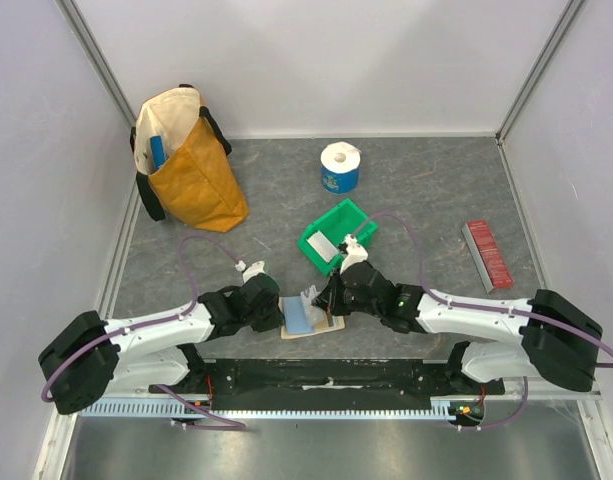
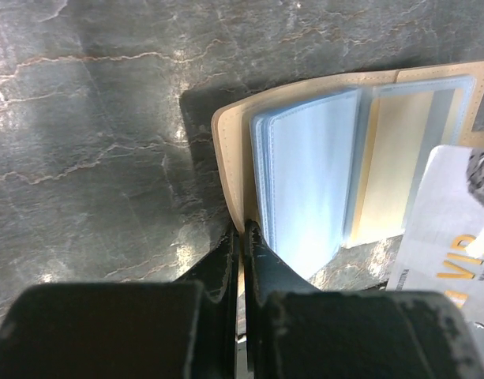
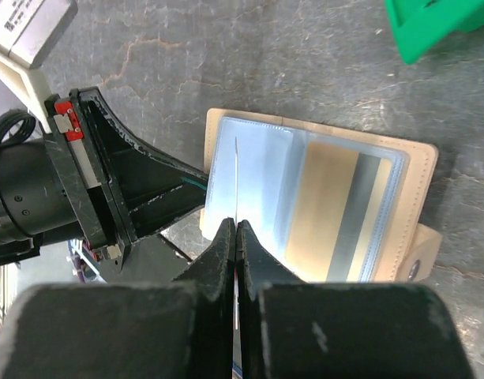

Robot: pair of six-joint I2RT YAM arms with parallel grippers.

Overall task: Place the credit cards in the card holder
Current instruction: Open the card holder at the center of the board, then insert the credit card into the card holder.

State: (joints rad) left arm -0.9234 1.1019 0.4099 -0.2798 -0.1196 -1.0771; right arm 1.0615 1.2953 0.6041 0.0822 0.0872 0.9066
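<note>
The card holder point(image 3: 420, 169) lies open and flat on the counter point(image 1: 426, 200), just in front of the arm bases and between the two hands. Its clear sleeves point(image 3: 256, 175) lie flat on the open covers. The left hand point(image 2: 243, 238) is pressed together on the near edge of the holder's left cover, pinning it down. The right hand point(image 3: 237, 230) pinches a pale card point(image 2: 440, 217) by one short end and holds it on edge above the left-hand sleeves. From its own camera the card shows only as a thin line. Another pale card point(image 1: 324, 246) lies in the green bin point(image 1: 358, 214) further back.

The card looks light, stiff and slick. A grip at the short end leaves most of its length free to slide in, but it could pivot or slip if its corner catches. The holder looks soft and floppy and its sleeves are thin, limp plastic. It will likely shift or fold unless it is held by the firmer cover edge, as it is now. The sleeve mouth probably needs the card's leading corner to part it gently, with no hard push.
</note>
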